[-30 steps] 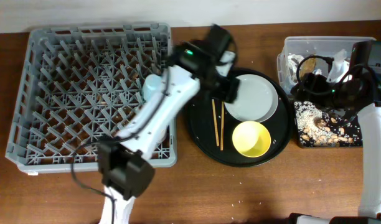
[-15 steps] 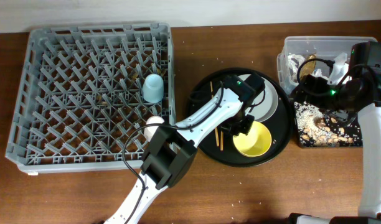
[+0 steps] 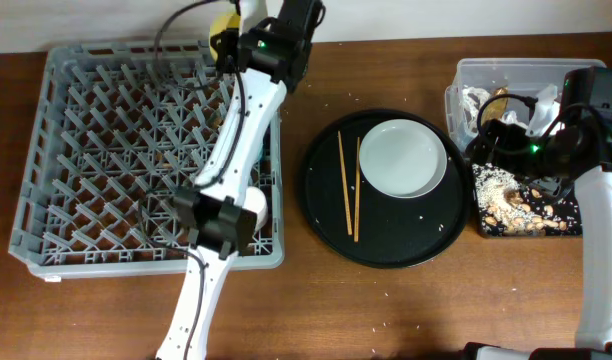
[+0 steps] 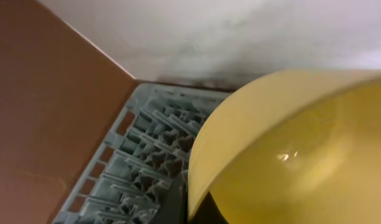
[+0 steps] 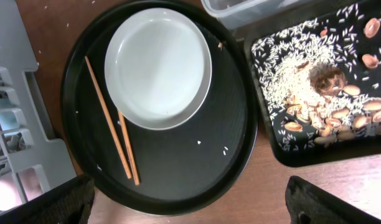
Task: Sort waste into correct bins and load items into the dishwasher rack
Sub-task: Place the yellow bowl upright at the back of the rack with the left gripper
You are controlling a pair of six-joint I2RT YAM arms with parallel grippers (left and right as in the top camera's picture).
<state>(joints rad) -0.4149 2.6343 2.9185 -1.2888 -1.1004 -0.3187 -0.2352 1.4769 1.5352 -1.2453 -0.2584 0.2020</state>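
My left gripper [image 3: 244,26] is shut on the rim of the yellow bowl [image 3: 224,20], held above the far edge of the grey dishwasher rack [image 3: 96,150]. In the left wrist view the bowl [image 4: 290,149] fills the right side, with the rack [image 4: 147,155] below it. The white plate [image 3: 401,158] and two chopsticks [image 3: 348,197] lie on the round black tray [image 3: 386,235]. My right gripper [image 3: 496,140] hangs open over the bins, the clear tub [image 3: 516,75] and the black tray [image 3: 526,205] of rice. A pink-white cup [image 3: 254,204] sits in the rack by my left arm.
In the right wrist view, the plate [image 5: 158,67] and chopsticks [image 5: 112,127] are ahead on the round tray [image 5: 178,180], and the rice tray [image 5: 321,81] is to the right. The tub holds napkins and a wrapper [image 3: 494,103]. Rice grains dot the table [image 3: 386,322].
My left gripper closed on the yellow bowl on the round tray, lifted it and swung it to the rack's far edge. The right arm has barely moved.
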